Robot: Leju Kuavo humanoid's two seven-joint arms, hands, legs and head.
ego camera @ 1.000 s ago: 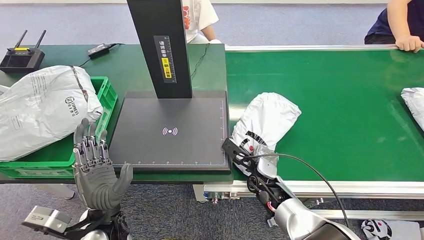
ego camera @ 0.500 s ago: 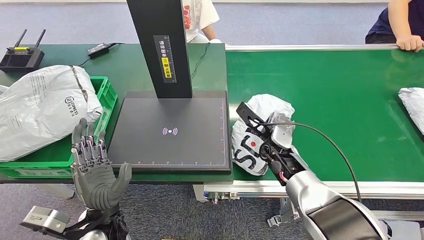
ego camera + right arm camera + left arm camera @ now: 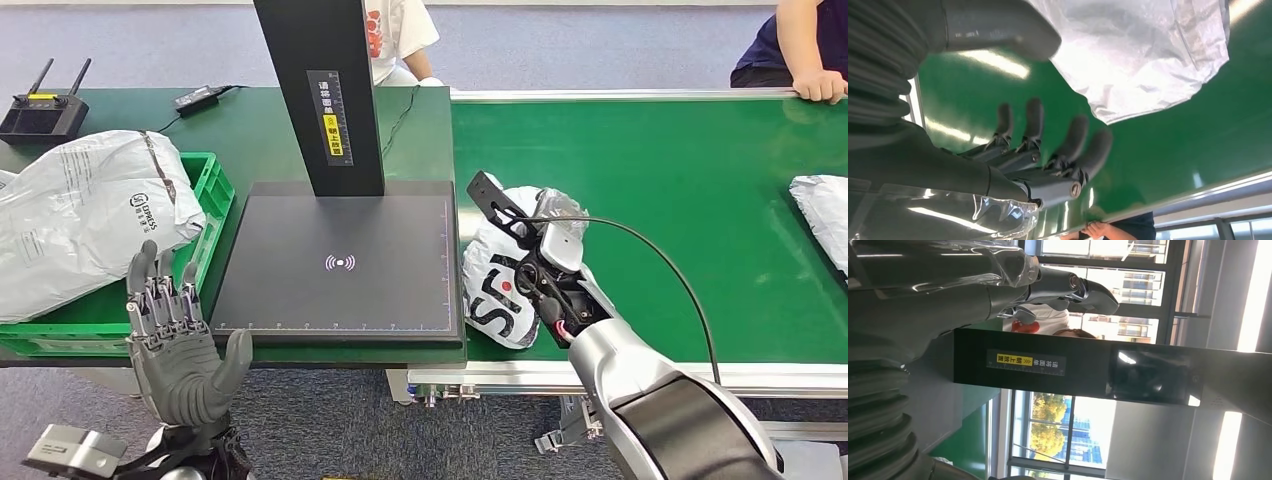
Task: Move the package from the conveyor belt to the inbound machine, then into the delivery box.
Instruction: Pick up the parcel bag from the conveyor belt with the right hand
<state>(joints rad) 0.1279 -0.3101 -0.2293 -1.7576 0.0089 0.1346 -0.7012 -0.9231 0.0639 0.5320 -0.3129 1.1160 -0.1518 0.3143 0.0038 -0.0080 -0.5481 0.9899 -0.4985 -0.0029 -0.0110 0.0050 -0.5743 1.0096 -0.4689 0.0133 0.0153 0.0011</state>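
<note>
Across the right side, a green belt (image 3: 700,200) is seen, with the black machine (image 3: 340,260) beside it and a green box (image 3: 205,200) holding a grey bag (image 3: 80,210) at the far left. On the belt's near edge, just beside the machine, the white package (image 3: 505,290) is lain over by the right hand (image 3: 535,275), whose fingers (image 3: 1073,145) are spread and not closed on it. Below the box, the left hand (image 3: 175,340) is held upright, fingers apart, with nothing in it.
</note>
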